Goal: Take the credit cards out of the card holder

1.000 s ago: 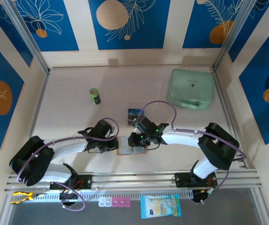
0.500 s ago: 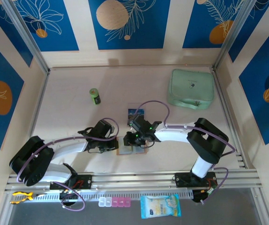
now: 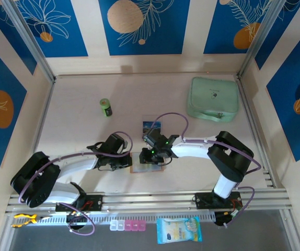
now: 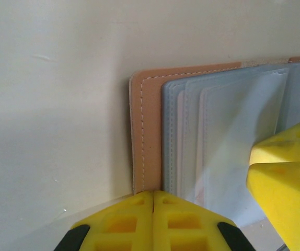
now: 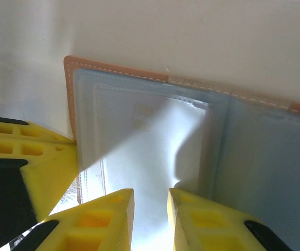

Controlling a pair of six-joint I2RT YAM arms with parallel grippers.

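Observation:
The tan card holder (image 3: 139, 169) lies open on the table between my two grippers, its grey-blue clear pockets (image 5: 139, 120) facing up. My left gripper (image 4: 153, 193) is shut, its tips pressing on the holder's tan stitched edge (image 4: 145, 130). My right gripper (image 5: 150, 196) hovers over a clear pocket, jaws a narrow gap apart with nothing clearly held between them. In the top view the left gripper (image 3: 128, 161) sits at the holder's left side and the right gripper (image 3: 147, 158) above its middle. One blue-printed credit card (image 3: 151, 126) lies on the table just beyond.
A mint-green case (image 3: 212, 99) sits at the back right. A small green bottle (image 3: 105, 107) stands at the back left. In front of the rail lie a blue-white packet (image 3: 179, 230) and pink pill boxes (image 3: 128, 225).
My right gripper has shifted a little left over the open holder, and the right arm's elbow has swung left with it. The left arm has stayed still.

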